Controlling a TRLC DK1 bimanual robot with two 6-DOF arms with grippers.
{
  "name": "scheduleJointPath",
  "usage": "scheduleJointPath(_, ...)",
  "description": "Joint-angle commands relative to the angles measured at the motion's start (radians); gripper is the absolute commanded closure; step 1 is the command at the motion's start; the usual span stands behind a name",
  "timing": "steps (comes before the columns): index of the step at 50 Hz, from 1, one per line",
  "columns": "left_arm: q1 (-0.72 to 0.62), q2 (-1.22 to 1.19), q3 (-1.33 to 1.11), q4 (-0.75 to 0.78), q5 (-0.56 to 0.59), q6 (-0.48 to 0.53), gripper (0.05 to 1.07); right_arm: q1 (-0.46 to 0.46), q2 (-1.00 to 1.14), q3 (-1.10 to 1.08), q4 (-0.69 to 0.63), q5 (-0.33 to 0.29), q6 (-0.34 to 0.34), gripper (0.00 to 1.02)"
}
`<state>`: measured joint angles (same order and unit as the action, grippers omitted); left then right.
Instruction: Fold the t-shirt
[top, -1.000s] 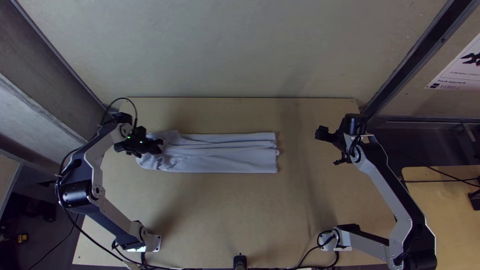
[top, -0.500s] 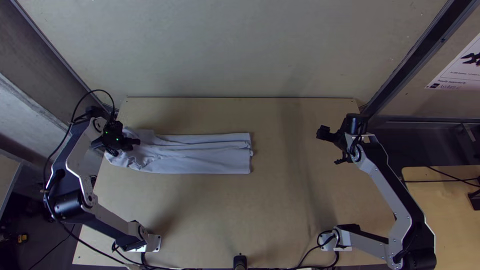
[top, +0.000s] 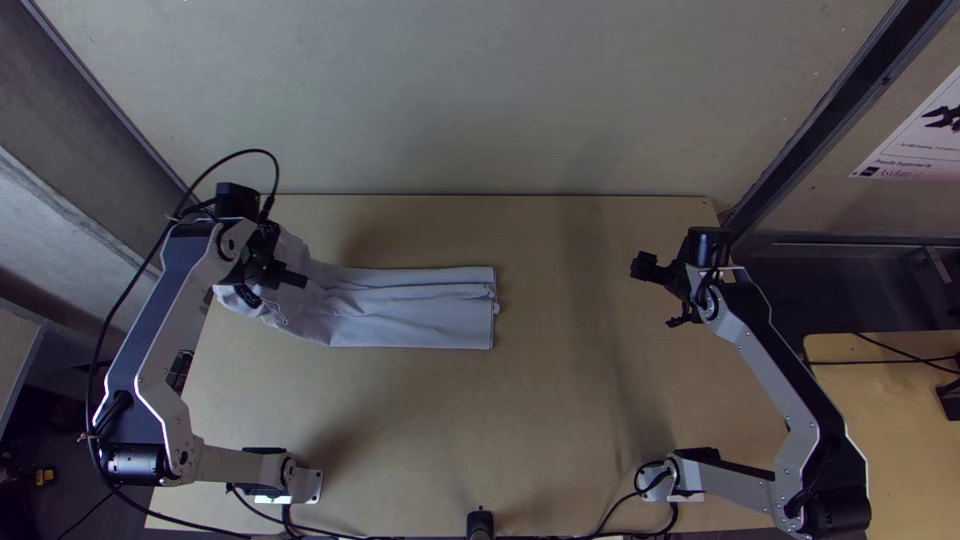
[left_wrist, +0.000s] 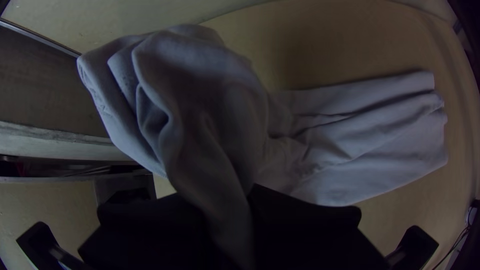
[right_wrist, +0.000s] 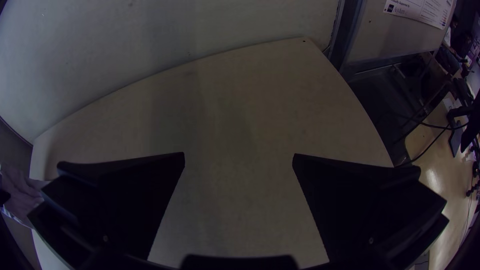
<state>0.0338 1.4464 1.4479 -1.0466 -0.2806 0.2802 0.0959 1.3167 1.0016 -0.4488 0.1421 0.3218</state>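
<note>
Snugly closed left fingers (top: 291, 279) — gripping bunched t-shirt (top: 410, 305), right fingers (top: 650, 268) spread wide

It looks like a robotics lab: two robot arms (top: 168, 345) at a wooden table (top: 450, 430), black cables (top: 258, 151), a poster (top: 915, 155).

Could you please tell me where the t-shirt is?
In the top view, the t-shirt lies toward the left of the table; the left wrist view shows its bunched end held by the left tool.
</note>
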Motion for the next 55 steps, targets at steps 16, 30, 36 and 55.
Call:
scheduleJointPath(16,-0.261,0.035,0.035,-0.096,-0.112,-0.170,1.04,0.004,-0.042,-0.017,0.001,-0.001,0.016,0.03)
scheduleJointPath(30,-0.436,0.166,0.132,-0.139,-0.144,-0.254,1.04,-0.018,-0.062,-0.040,-0.002,-0.001,0.014,0.03)
scheduleJointPath(36,-0.511,0.256,0.215,-0.185,-0.160,-0.309,1.04,-0.035,-0.073,-0.050,-0.002,-0.001,0.011,0.03)
scheduleJointPath(55,-0.680,0.536,0.470,-0.299,-0.192,-0.452,1.04,-0.068,-0.077,-0.080,0.004,-0.001,-0.003,0.03)
